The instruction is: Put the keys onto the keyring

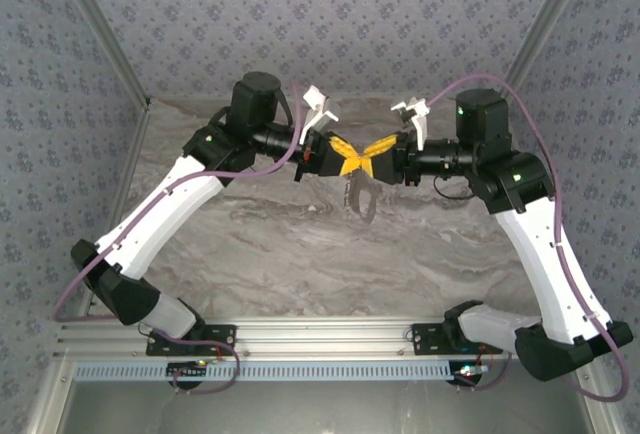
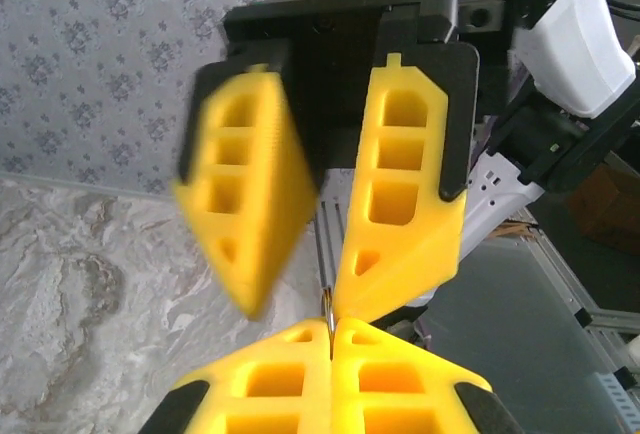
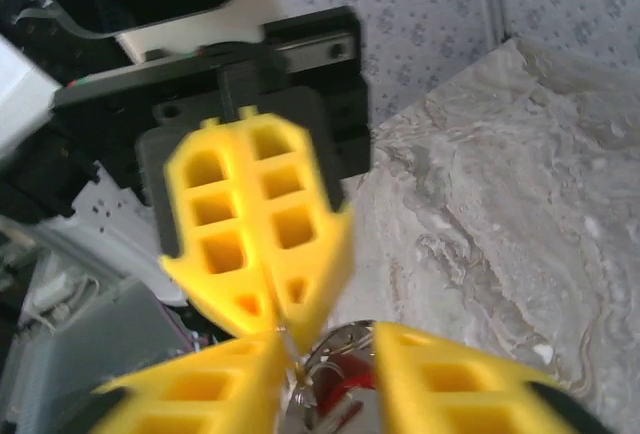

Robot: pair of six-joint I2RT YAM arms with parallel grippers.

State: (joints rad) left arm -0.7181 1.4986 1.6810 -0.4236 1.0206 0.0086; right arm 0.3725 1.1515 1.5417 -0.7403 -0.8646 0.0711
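Observation:
Both arms meet in mid-air over the marble table (image 1: pixel 300 254). My left gripper (image 1: pixel 347 160) (image 2: pixel 330 339) is shut on the thin metal edge of the keyring (image 2: pixel 327 306). In the top view the keyring (image 1: pixel 358 200) hangs below the two sets of yellow fingers. My right gripper (image 1: pixel 377 150) (image 3: pixel 328 342) faces the left one with its jaws apart. Between them the right wrist view shows the silver loop (image 3: pixel 345 337) and the red head of the key (image 3: pixel 352 382). The key's blade is hard to make out. The left wrist view shows the right gripper's fingers (image 2: pixel 405 204) spread and blurred.
Patterned walls and metal posts (image 1: pixel 105 49) enclose the table at the back and sides. An aluminium rail (image 1: pixel 320 339) with the arm bases runs along the near edge. Purple cables (image 1: pixel 560 204) loop along both arms.

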